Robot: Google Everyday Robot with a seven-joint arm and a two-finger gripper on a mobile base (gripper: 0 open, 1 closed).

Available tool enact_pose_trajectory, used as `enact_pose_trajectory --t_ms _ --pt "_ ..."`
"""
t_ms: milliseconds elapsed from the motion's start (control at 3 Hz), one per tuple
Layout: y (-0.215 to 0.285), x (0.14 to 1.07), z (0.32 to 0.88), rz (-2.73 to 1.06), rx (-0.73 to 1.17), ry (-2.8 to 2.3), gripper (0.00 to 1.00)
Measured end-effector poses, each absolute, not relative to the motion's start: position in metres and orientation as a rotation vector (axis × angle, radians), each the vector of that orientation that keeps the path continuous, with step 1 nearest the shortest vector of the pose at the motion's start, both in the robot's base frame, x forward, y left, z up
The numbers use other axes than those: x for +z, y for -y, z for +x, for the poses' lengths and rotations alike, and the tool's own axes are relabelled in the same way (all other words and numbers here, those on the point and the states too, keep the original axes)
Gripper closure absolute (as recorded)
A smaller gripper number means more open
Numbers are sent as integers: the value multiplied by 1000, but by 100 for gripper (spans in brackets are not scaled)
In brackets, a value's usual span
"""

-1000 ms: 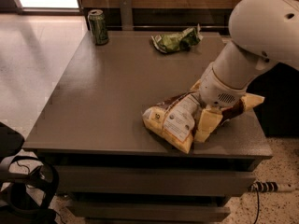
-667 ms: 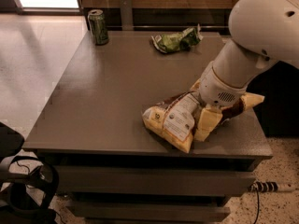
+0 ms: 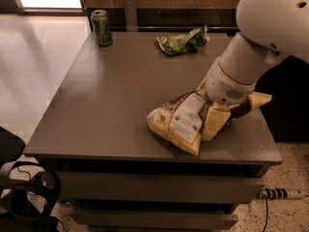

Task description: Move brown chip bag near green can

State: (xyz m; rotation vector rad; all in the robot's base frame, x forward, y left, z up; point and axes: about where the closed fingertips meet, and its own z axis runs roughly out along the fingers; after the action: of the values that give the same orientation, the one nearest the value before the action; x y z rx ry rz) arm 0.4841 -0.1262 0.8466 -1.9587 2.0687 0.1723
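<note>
The brown chip bag (image 3: 179, 124) lies on the near right part of the grey table (image 3: 106, 105), mostly pale yellow with dark brown patches and a white label panel. My gripper (image 3: 208, 111) comes down on the bag's middle from the right, under the white wrist, and is shut on the bag, which bunches up toward it. The bag's right end (image 3: 256, 100) sticks out behind the wrist. The green can (image 3: 102, 27) stands upright at the table's far left corner, far from the bag.
A smaller green snack bag (image 3: 182, 41) lies at the table's far middle. My white arm (image 3: 270, 28) reaches over the table's right side. The table's front edge is just below the brown bag. A dark object (image 3: 24, 192) sits on the floor at lower left.
</note>
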Motion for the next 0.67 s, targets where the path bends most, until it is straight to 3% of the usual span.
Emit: enact_pose_trajectory --t_ms 667 --pt "125 936 533 -2047 -16 -1849 100"
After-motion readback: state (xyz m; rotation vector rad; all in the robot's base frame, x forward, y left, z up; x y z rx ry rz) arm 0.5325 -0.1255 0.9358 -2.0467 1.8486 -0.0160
